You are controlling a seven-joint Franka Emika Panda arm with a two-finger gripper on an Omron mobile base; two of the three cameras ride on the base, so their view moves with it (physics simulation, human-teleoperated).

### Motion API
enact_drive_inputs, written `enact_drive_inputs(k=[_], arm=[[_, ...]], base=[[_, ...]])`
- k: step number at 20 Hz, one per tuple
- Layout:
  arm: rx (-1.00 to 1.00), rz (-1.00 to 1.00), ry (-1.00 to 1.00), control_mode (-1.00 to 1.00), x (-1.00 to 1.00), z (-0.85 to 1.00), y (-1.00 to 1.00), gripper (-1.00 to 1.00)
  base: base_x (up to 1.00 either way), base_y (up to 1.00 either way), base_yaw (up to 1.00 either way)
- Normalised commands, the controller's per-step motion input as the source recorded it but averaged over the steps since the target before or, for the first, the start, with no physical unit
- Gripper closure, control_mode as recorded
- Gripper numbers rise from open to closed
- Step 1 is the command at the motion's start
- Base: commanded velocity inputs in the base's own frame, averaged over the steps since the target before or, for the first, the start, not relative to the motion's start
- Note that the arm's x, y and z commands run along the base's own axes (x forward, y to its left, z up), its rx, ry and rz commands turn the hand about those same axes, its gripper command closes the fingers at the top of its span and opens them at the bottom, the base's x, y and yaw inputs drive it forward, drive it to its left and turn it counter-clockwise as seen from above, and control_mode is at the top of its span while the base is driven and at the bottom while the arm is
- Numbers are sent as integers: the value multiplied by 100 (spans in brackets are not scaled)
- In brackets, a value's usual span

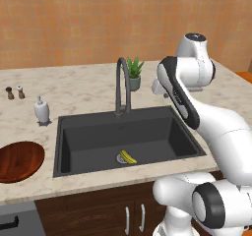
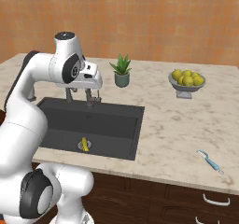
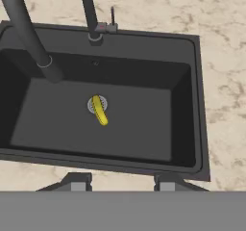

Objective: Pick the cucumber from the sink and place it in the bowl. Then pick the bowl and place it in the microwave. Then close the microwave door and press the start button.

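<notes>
From my left base view I can see the bowl sitting on the counter to the left of the sink, close beside the basin's rim, with a white soap dispenser and two small shakers behind it. My right base view takes in the other side instead: a grey pedestal bowl of round yellow-green fruits on the counter beyond the sink's right edge, and a blue-handled peeler lying near the front edge. Both base views show the small potted plant behind the sink, close to the faucet. The cucumber lies on the sink floor, resting across the round metal drain, which my hand view shows most plainly, from straight above. My gripper hangs over the sink, well above counter level near the faucet, well above the cucumber and touching nothing. In the hand view my fingertips stand far apart at the bottom, with nothing between them, so the jaws are spread wide. The cucumber sits ahead of them, nearer my left-hand tip in that view than the other.
</notes>
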Motion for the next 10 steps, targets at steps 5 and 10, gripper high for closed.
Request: enact_drive_inputs(k=[5, 10], arm=[[-6, 0, -12, -100, -7, -22, 9, -100], [-2, 0, -5, -100, -2, -85, 22, -100]], base=[[0, 0, 0], [0, 0, 0]])
